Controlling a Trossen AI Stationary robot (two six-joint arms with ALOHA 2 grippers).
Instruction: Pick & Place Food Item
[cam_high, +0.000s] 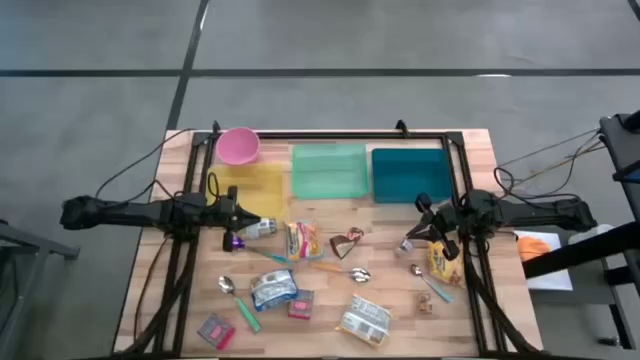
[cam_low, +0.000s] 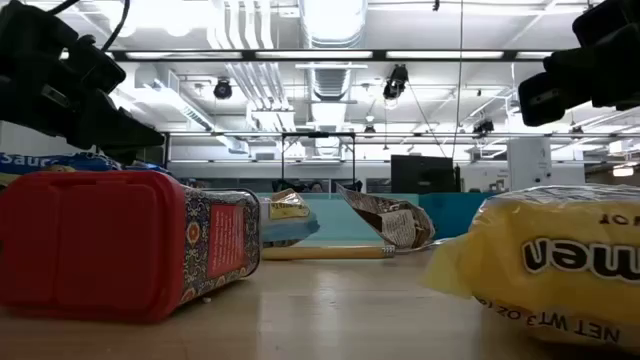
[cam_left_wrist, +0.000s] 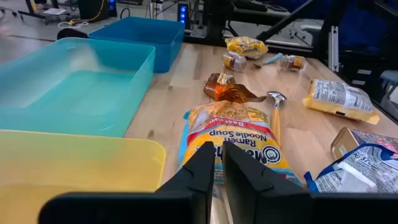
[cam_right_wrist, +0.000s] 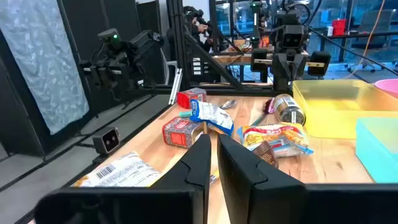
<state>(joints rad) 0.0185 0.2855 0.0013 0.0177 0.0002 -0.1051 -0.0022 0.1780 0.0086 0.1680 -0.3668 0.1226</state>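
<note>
Food items lie scattered on the wooden table: a ramen noodle packet (cam_high: 303, 240) (cam_left_wrist: 239, 140) at the centre, a brown wrapper (cam_high: 347, 242), a white packet (cam_high: 364, 322) and a yellow packet (cam_high: 443, 262). My left gripper (cam_high: 243, 222) (cam_left_wrist: 216, 167) hovers slightly open beside the yellow tray (cam_high: 255, 188), with the ramen packet just ahead of its fingertips. My right gripper (cam_high: 422, 222) (cam_right_wrist: 212, 160) hangs shut above the table's right part, near the yellow packet and pointing toward the ramen packet (cam_right_wrist: 275, 138). Neither holds anything.
A pink bowl (cam_high: 238, 146), a green tray (cam_high: 328, 170) and a blue tray (cam_high: 410, 172) line the far side. A can (cam_high: 260, 229), spoons (cam_high: 359, 273), a blue-white packet (cam_high: 273, 288) and a red tin (cam_high: 215, 330) (cam_low: 120, 240) lie nearer the front edge.
</note>
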